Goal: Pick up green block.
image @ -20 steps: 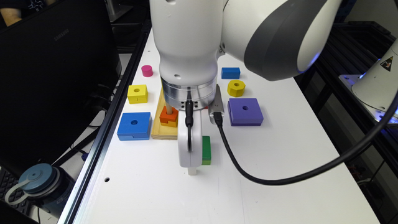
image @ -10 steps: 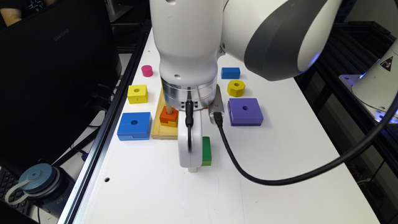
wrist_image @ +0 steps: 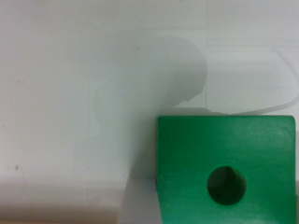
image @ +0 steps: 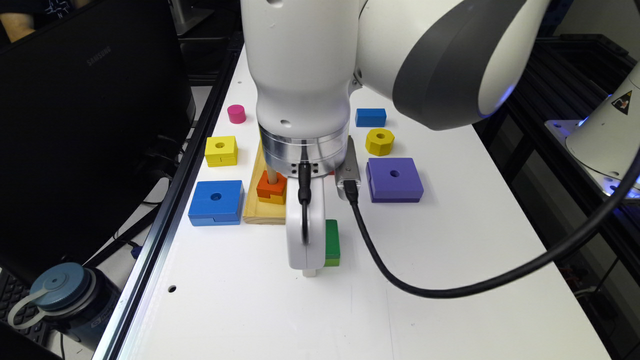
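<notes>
My claw (image: 310, 267) hangs low over the white desk (image: 450, 300), its tip close to the surface, and I cannot tell from these pictures whether it is spread or pressed together; my wrist camera gives me sight of only one finger of it. Just beside it, toward the exterior view's right, sits the green block (image: 331, 242), partly hidden behind my white claw body. Whether I touch the block I cannot say. In my wrist camera the green block (wrist_image: 226, 168) shows its top face with the round centre hole, lying flat on the desk with my shadow falling across the bare surface next to it.

To do this step well, I judge I should straddle the block's two opposite flat sides squarely, low enough to catch both colour layers, then close evenly and lift straight up so it does not twist or slip.

Farther out, toward the desk's far edge, stand the wooden peg base (image: 260, 200) carrying an orange piece (image: 271, 187), the blue square block (image: 216, 201) and the purple square block (image: 394, 179).
</notes>
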